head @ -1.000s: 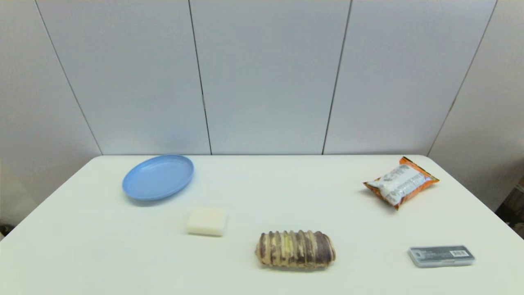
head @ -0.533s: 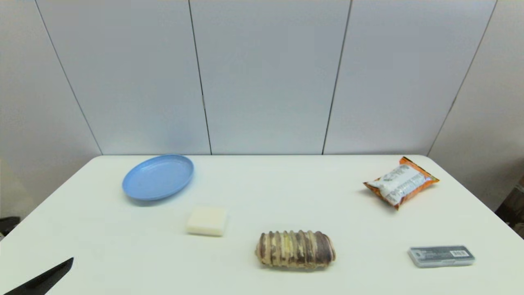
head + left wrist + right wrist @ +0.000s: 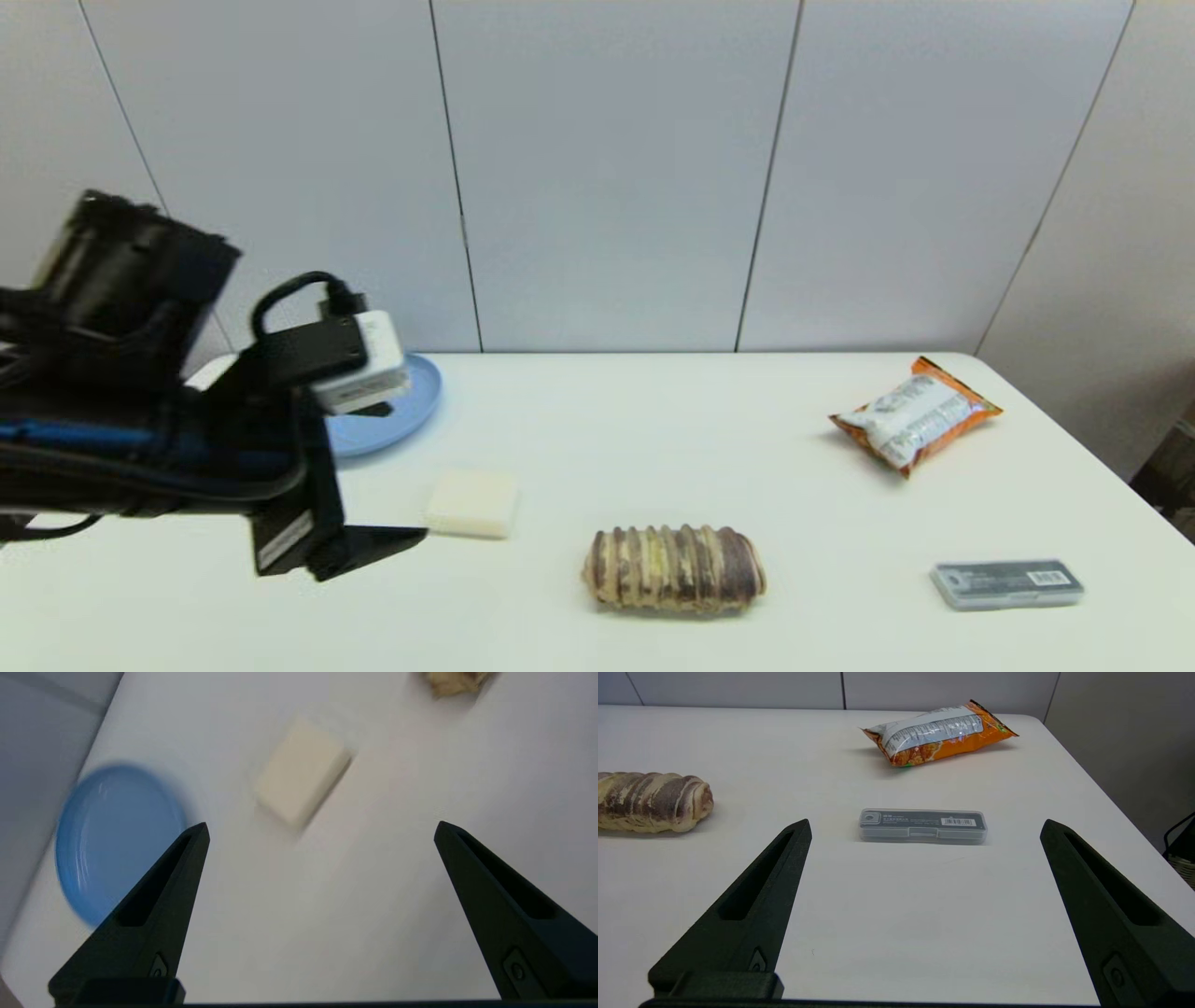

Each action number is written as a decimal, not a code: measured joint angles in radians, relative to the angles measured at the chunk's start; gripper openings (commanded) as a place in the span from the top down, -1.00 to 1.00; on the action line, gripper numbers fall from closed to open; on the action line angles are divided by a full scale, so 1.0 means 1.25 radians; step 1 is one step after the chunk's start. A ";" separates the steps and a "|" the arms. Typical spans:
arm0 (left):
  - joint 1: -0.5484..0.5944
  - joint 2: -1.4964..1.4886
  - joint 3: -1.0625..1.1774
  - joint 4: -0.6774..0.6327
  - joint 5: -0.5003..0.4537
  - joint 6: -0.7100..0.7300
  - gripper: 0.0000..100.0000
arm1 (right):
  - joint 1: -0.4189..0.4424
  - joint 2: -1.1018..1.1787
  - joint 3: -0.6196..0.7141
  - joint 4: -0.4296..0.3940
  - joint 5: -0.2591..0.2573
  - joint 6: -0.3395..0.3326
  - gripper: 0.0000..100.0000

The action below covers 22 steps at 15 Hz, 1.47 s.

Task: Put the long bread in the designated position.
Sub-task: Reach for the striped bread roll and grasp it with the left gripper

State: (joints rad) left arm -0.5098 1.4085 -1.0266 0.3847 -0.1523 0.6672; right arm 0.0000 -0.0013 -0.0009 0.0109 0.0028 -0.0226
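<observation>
Inspector: Report, left to right.

Robot: My left pincer (image 3: 373, 546) hangs spread over the white desk (image 3: 579, 420), near the pale cream square block (image 3: 471, 503) and round blue plastic plate (image 3: 411, 411), empty. The striped ribbed long bread (image 3: 674, 568) lies untouched mid-desk. My right pincer (image 3: 924, 826) is parked, spread, facing the grey flat case (image 3: 923, 825).

Inspector: Why spread?

Robot: Likely to straddle the loaf.

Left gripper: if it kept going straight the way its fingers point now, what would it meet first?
Probably the cream block, which lies between the open fingers' lines ahead of the left gripper. The long bread lies beyond, off to one side. Depth is uncertain.
</observation>
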 measured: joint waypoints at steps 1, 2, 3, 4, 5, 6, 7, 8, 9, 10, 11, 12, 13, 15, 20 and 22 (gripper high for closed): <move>-0.028 0.062 -0.042 -0.001 -0.020 0.038 -1.00 | 0.000 0.000 0.000 0.000 0.000 0.000 -1.00; -0.053 0.119 -0.078 -0.002 -0.045 0.067 -1.00 | 0.000 0.000 0.000 0.000 0.000 0.000 -1.00; -0.080 0.171 -0.114 -0.002 -0.070 0.093 -1.00 | 0.000 0.000 0.000 0.000 0.000 0.000 -1.00; -0.107 0.220 -0.147 -0.002 -0.087 0.112 -1.00 | 0.000 0.000 0.000 0.000 0.000 0.000 -1.00; -0.132 0.267 -0.180 -0.003 -0.100 0.124 -1.00 | 0.000 0.000 0.000 0.000 0.000 0.000 -1.00; -0.157 0.312 -0.214 -0.003 -0.111 0.130 -1.00 | 0.000 0.000 0.000 0.000 0.000 0.000 -1.00; -0.178 0.350 -0.244 -0.004 -0.123 0.134 -1.00 | 0.000 0.000 0.000 0.000 0.000 0.000 -1.00; -0.195 0.384 -0.275 -0.005 -0.130 0.138 -1.00 | 0.000 0.000 0.000 0.000 0.000 0.000 -1.00; -0.211 0.417 -0.303 -0.006 -0.134 0.139 -1.00 | 0.000 0.000 0.000 0.000 0.000 0.000 -1.00; -0.223 0.443 -0.321 -0.007 -0.136 0.139 -1.00 | 0.000 0.000 0.000 0.000 0.000 0.000 -1.00; -0.232 0.465 -0.331 -0.007 -0.138 0.138 -1.00 | 0.000 0.000 0.000 0.000 0.000 0.000 -1.00; -0.237 0.484 -0.336 -0.006 -0.138 0.137 -1.00 | 0.000 0.000 0.000 0.000 0.000 0.000 -1.00; -0.241 0.502 -0.339 -0.006 -0.138 0.137 -1.00 | 0.000 0.000 0.000 0.000 0.000 0.000 -1.00; -0.243 0.528 -0.341 -0.007 -0.138 0.135 -1.00 | 0.000 0.000 0.000 0.000 0.000 0.000 -1.00; -0.245 0.555 -0.338 -0.003 -0.139 0.136 1.00 | 0.000 0.000 0.000 0.000 0.000 0.000 -1.00; -0.245 0.560 -0.334 0.000 -0.139 0.137 1.00 | 0.000 0.000 0.000 0.000 0.000 0.000 -1.00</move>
State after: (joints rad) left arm -0.8160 2.1081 -1.4440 0.3847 -0.3262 0.8379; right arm 0.0000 -0.0013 -0.0009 0.0109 0.0023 -0.0226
